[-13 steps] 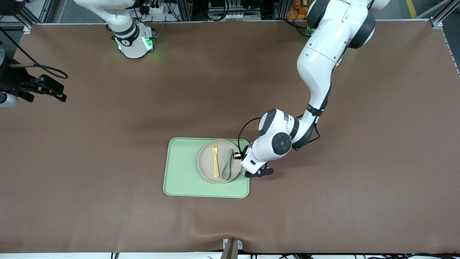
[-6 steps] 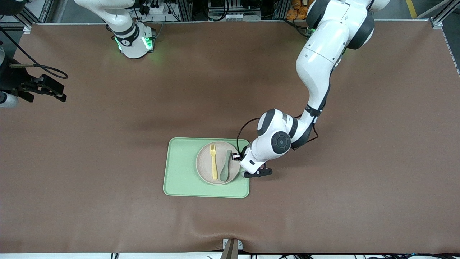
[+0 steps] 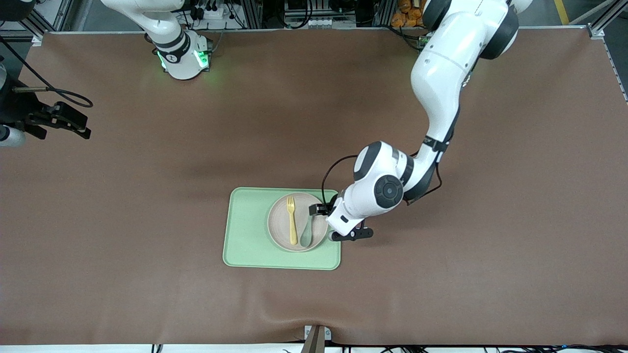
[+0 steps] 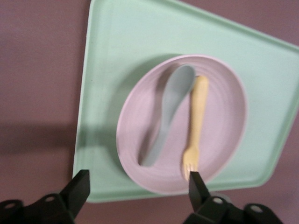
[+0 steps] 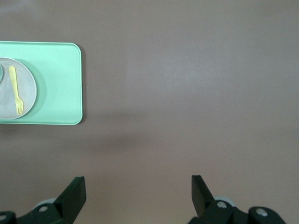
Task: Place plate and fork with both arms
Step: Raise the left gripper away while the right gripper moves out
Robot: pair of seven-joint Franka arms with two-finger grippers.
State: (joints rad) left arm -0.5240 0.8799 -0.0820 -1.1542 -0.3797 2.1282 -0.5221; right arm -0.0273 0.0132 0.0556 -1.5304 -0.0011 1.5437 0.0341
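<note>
**Plate and fork on the tray**

The plate (image 3: pixel 297 222) sits on the green tray (image 3: pixel 250 235), toward the left arm's end of it. The fork (image 3: pixel 292 221) lies in the plate beside a grey-green spoon (image 4: pixel 169 112). The left gripper (image 4: pixel 135 186) hovers over the plate's edge, jaws released. The right gripper (image 5: pixel 138 196) waits over bare worktop (image 3: pixel 147 157), jaws spread and empty.

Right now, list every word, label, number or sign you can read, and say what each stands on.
No readable text stands on the plate, the fork, the spoon or the tray.
A small dark mark on the right arm's base: too small to read.
</note>
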